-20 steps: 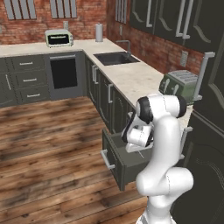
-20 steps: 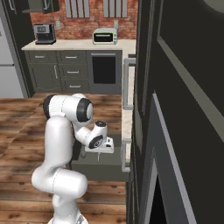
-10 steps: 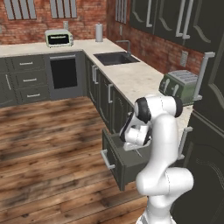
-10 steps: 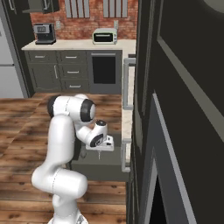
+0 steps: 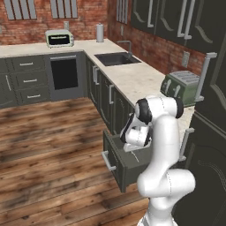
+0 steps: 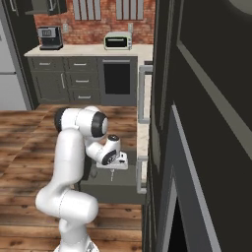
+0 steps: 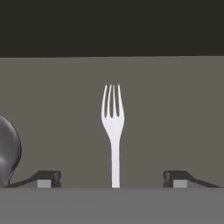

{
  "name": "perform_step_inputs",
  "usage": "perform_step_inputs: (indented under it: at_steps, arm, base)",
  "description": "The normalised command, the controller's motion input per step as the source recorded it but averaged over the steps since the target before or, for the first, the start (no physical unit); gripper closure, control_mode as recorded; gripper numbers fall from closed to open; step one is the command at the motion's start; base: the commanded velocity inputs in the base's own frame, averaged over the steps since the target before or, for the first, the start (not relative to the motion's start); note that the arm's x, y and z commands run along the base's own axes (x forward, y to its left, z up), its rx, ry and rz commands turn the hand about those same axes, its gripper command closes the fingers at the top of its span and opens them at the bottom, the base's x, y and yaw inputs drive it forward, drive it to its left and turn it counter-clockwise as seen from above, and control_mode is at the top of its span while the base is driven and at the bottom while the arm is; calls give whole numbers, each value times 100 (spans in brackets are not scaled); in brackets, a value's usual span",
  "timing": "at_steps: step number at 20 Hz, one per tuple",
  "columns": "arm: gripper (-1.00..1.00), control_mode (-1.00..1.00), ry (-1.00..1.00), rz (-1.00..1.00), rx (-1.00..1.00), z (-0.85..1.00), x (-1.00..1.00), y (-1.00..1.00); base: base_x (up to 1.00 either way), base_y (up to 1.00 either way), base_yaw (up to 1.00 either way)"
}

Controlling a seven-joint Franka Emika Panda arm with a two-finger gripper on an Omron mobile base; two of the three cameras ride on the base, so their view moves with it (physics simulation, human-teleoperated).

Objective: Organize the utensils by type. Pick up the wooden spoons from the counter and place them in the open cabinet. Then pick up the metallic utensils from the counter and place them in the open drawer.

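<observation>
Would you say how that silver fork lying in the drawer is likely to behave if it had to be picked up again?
The fork looks thin and flat against the drawer floor, so probably hard to get under. It seems stiff and light, and its smooth handle might slip between the fingers.

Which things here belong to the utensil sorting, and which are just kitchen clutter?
Job: fork, metal spoon, open drawer, counter, open gripper.

Clutter: toaster, toaster oven, sink, coffee machine.

even, flat rendered light, soft shadows, dim hand view, slightly blurred edges
</observation>
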Motion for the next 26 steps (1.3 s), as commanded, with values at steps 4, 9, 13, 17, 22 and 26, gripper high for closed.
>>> perform_step_inputs:
  at_steps: [4,9,13,17,22,26]
  arm:
    - [-100,-100,0,0,0,33,-2,0]
    - [-100,-100,-1,0,0,89,-25,-1]
    - [-100,-100,0,0,0,100,-27,0]
    - [-100,-100,-2,-2,-3,100,-38,0]
    - [-100,-100,-7,-3,-1,100,-44,0]
    - [-100,-100,-11,-4,-2,100,-45,0]
  base:
    - [0,0,0]
    - [0,0,0]
    - [0,0,0]
    - [0,0,0]
    - [0,0,0]
    - [0,0,0]
